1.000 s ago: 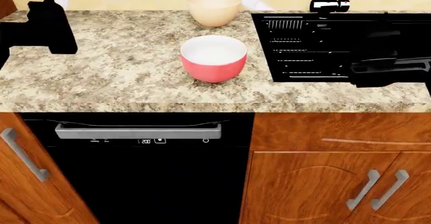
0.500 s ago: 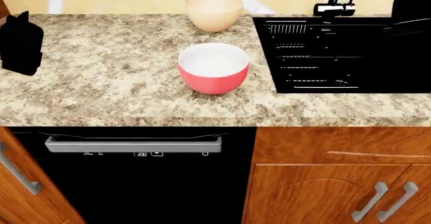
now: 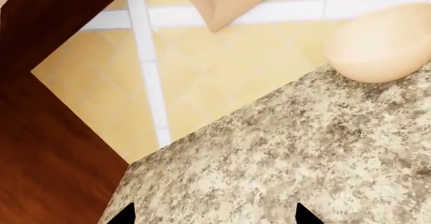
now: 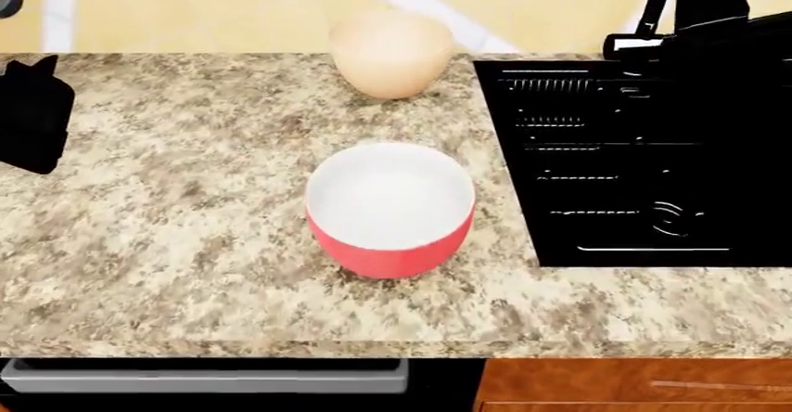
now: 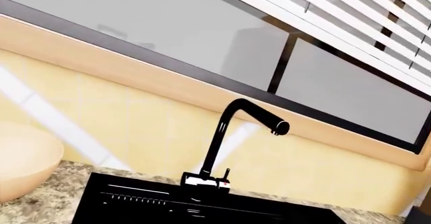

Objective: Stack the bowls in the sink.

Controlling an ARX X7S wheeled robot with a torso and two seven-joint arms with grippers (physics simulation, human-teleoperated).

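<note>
On counter: red bowl (image 4: 389,210) between left hand (image 4: 33,113) and sink (image 4: 644,166) (hand states: cannot tell).

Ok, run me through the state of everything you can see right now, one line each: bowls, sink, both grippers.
Red bowl: upright on the counter, empty, left of the sink.
Beige bowl: upright at the back of the counter, apart from the red bowl, not stacked.
Sink: no bowls in it.
Faucet: no water running.
Left gripper: over bare counter, holding nothing; only its fingertips show, apart.
Right gripper: raised near the faucet; jaws unreadable.
</note>
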